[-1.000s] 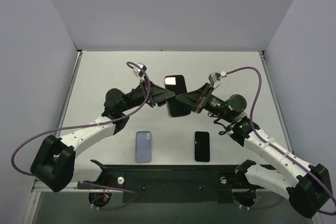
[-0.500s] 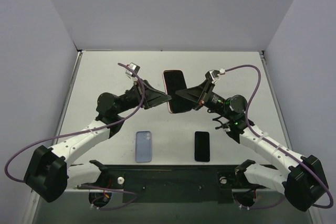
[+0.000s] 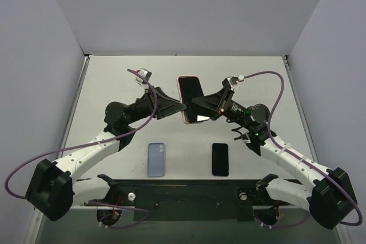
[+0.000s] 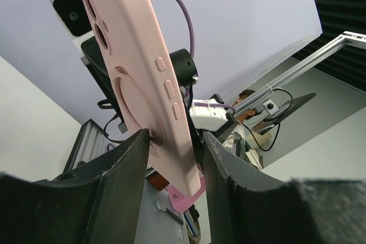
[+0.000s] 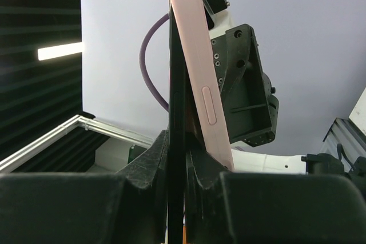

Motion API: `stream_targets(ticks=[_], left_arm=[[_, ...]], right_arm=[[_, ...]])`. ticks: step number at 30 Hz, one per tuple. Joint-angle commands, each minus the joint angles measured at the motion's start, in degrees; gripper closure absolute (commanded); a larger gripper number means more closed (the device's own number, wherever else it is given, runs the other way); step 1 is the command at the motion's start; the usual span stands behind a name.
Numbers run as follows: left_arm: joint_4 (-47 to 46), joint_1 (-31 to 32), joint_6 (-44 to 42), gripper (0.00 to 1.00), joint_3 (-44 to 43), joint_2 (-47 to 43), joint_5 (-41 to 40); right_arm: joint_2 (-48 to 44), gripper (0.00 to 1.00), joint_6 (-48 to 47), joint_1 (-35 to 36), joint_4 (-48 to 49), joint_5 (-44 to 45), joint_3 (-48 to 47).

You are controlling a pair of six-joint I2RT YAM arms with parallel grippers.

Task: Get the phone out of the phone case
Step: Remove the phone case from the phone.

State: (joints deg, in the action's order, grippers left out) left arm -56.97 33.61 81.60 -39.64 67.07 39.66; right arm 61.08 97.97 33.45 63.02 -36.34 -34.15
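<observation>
A phone in a pink case [image 3: 191, 100] is held up in the air over the middle of the table, between both grippers. My left gripper [image 3: 182, 107] is partly open around the pink case [image 4: 143, 72] from the left; its back, with camera holes and side buttons, faces the left wrist camera. My right gripper [image 3: 198, 106] is shut on the black phone [image 5: 176, 112] edge-on. In the right wrist view the pink case [image 5: 201, 84] leans away from the phone's edge near the jaws. The phone's screen faces up in the top view.
A light blue phone or case [image 3: 156, 159] and a black phone [image 3: 220, 159] lie flat on the table near the front. A black rail [image 3: 189, 190] runs along the near edge between the arm bases. Walls close in the table's left, right and far sides.
Over the last second both arms raised and tilted the pink-cased phone and shifted it slightly toward the far side. Since half a second ago almost nothing has moved.
</observation>
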Motion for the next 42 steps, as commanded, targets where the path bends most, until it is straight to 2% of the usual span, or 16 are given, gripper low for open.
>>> stream_targets(ticks=[1,10,17,21,24,26,28,29,30,31,32,35,37,38,41,42], left_arm=[[-0.42,0.14,-3.12,0.48,1.49,-0.45,2.09],[-0.60,0.14,-3.73,0.50,2.81,-0.36,1.91],[-2.18,0.14,-3.64,0.39,4.57,-1.32,1.74],[-1.92,0.14,-4.08,0.39,4.66,-1.68,1.56],[0.01,0.14,-4.52,0.44,3.52,-1.50,0.95],[1.77,0.14,-4.96,0.53,2.03,-1.06,0.42],[6.59,0.23,-6.53,0.68,0.09,-0.97,-0.63],[11.83,0.23,-8.11,0.83,-1.39,-1.32,-1.16],[16.32,0.23,-9.26,0.91,-2.63,-1.41,-2.38],[18.80,0.23,-11.79,0.93,-3.25,-2.28,-2.92],[26.57,0.06,-13.12,1.00,-4.91,-2.73,-4.75],[48.22,-0.03,-23.11,1.00,-9.48,-5.10,-12.65],[60.97,0.06,-27.70,1.00,-12.47,-5.63,-21.25],[66.76,0.06,-28.68,1.00,-13.09,-5.81,-23.38],[72.95,0.49,-31.85,1.00,-10.83,-5.81,-28.75],[73.31,0.84,-32.12,1.00,-9.59,-6.07,-29.20]], right_arm=[[-2.89,1.00,5.91,0.21,19.42,1.36,-2.41],[-3.95,1.00,6.79,0.21,20.11,1.80,-1.88],[-4.13,1.00,6.97,0.12,20.56,2.32,-1.71],[-3.86,1.00,7.67,0.12,21.35,2.32,-1.71],[-3.69,1.00,7.41,0.30,20.91,2.06,-2.06],[-3.69,1.00,6.79,0.56,20.12,1.97,-2.06],[-3.86,1.00,5.57,0.74,18.63,1.45,-2.06],[-4.12,1.00,4.43,0.82,17.06,1.36,-2.06],[-4.65,1.00,3.72,0.91,15.04,0.75,-2.15],[-5.09,1.00,1.80,0.91,13.46,0.13,-2.23],[-5.61,1.00,0.22,0.91,9.79,-0.22,-2.41],[-10.27,1.00,-10.38,1.09,-3.84,-0.93,-3.90],[-13.87,1.00,-20.12,1.18,-17.62,-0.23,-6.00],[-16.49,1.00,-23.58,1.26,-29.77,0.99,-6.88],[-20.55,1.00,-41.22,1.26,-55.47,9.59,-13.02],[-20.82,1.00,-45.20,1.26,-58.42,11.88,-14.70]])
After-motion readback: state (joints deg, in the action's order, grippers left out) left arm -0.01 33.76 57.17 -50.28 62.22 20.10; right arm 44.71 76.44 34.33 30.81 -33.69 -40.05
